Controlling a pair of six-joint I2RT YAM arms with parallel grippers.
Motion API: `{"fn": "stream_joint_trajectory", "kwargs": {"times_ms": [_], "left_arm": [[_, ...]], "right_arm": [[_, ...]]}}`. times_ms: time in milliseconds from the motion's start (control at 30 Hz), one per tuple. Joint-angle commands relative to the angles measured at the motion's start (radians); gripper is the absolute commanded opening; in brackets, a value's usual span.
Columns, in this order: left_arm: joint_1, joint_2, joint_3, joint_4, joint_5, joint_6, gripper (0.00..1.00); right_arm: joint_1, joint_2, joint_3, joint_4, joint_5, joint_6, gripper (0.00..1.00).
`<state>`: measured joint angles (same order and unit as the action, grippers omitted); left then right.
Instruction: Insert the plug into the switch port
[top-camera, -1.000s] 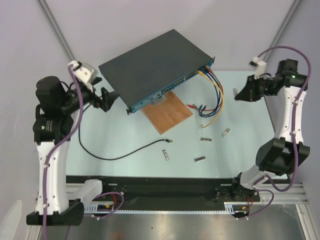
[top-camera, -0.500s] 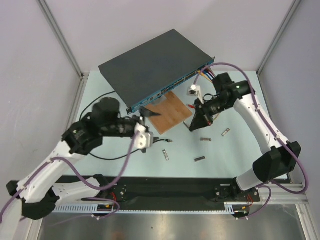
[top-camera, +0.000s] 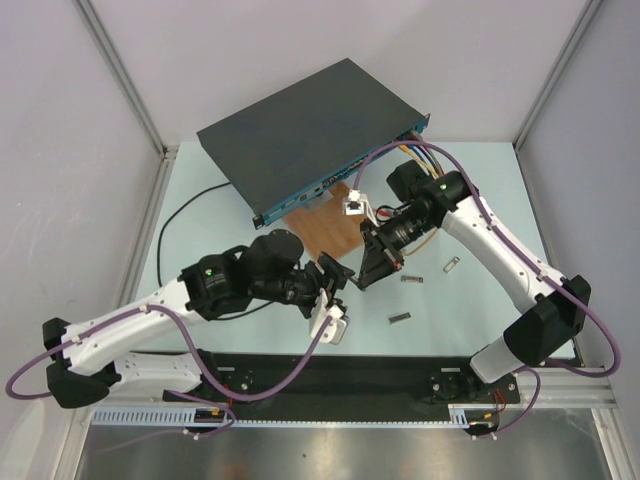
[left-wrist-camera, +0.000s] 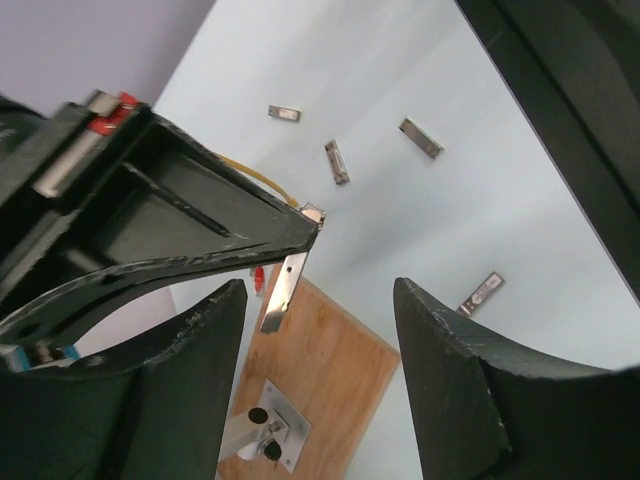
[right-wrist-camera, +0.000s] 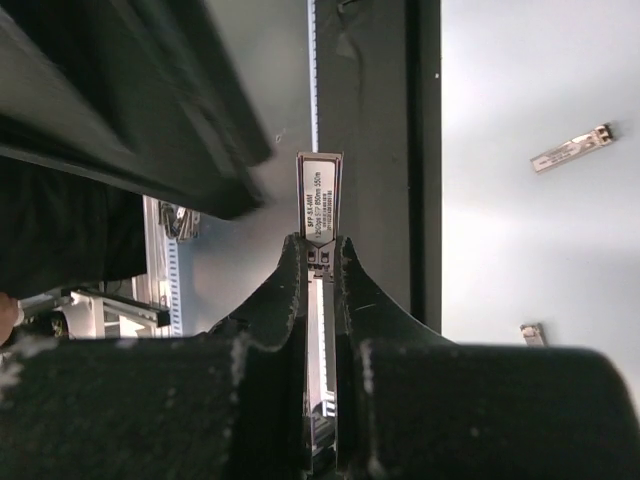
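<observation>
Our right gripper (right-wrist-camera: 320, 245) is pressed together on a silver stick (right-wrist-camera: 320, 195) that reaches out past its tips. This is the plug, so we judge that this hold serves the insertion. Our left gripper (left-wrist-camera: 318, 298) is spread wide with the stick's free end between its fingers and hangs just beside the right one, facing the stick. A black cable (top-camera: 163, 235) runs under the left arm (top-camera: 130, 320). The switch port (top-camera: 305, 196) sits in the blue face of the grey box (top-camera: 300, 130), behind both grippers and apart from them.
</observation>
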<state>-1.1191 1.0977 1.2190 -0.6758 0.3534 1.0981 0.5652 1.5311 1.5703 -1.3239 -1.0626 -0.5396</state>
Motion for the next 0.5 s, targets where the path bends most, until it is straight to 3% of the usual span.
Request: {"fn": "stream_joint_trajectory", "kwargs": {"times_ms": [0,200,333,467], "left_arm": [[-0.036,0.007,-0.035,0.048,-0.085,0.04,0.66],[-0.047,0.025,-0.07,0.108,-0.162,0.011,0.61],[-0.05,0.031,-0.073,0.084,-0.153,0.006,0.52],[-0.065,0.028,-0.075,0.075,-0.133,-0.001,0.36]], "right_arm": [[0.062,-0.008,0.028,-0.011,-0.001,-0.011,0.0],[0.144,-0.029,0.013,-0.015,0.061,-0.039,0.0],[0.144,-0.022,0.023,-0.012,0.056,-0.03,0.0],[0.133,-0.009,0.028,0.0,0.043,-0.007,0.0]]}}
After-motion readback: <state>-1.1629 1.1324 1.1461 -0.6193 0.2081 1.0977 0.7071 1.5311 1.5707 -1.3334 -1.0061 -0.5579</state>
